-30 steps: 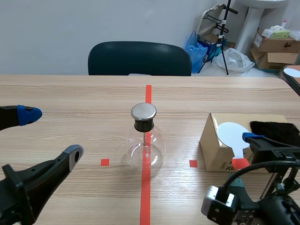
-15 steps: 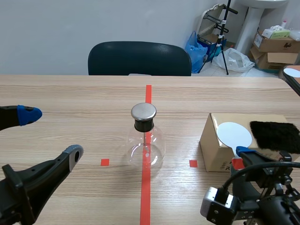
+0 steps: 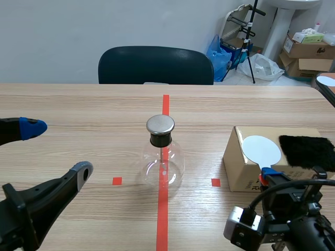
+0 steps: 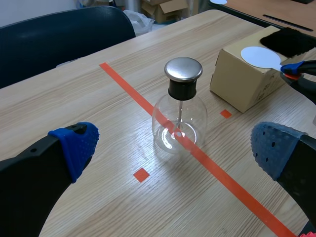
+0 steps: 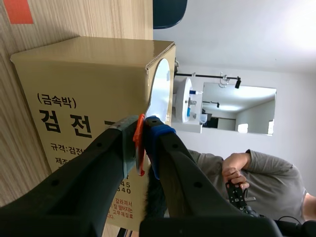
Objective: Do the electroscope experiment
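The electroscope, a round glass flask [image 3: 163,163] with a metal cap [image 3: 160,124], stands on the centre tape line; it also shows in the left wrist view as the flask [image 4: 178,123], ahead of my open left gripper [image 4: 174,146]. In the scene view, that left gripper [image 3: 56,150] hovers at the table's left. A cardboard box [image 3: 238,170] at the right carries a white disc paddle [image 3: 261,149] and a black fur cloth [image 3: 306,150]. My right gripper [image 5: 143,143] is shut on the paddle's red handle [image 5: 139,148], below the white disc [image 5: 160,94]; it sits at the box's front as the right gripper [image 3: 269,174].
A dark chair [image 3: 156,65] stands behind the table's far edge. Bags, a stand and cartons [image 3: 309,49] fill the floor at the back right. Beyond the box [image 5: 79,98] a person's grey sleeve [image 5: 266,170] shows.
My right gripper has closed on the paddle's red handle. The left arm and the flask have not moved.
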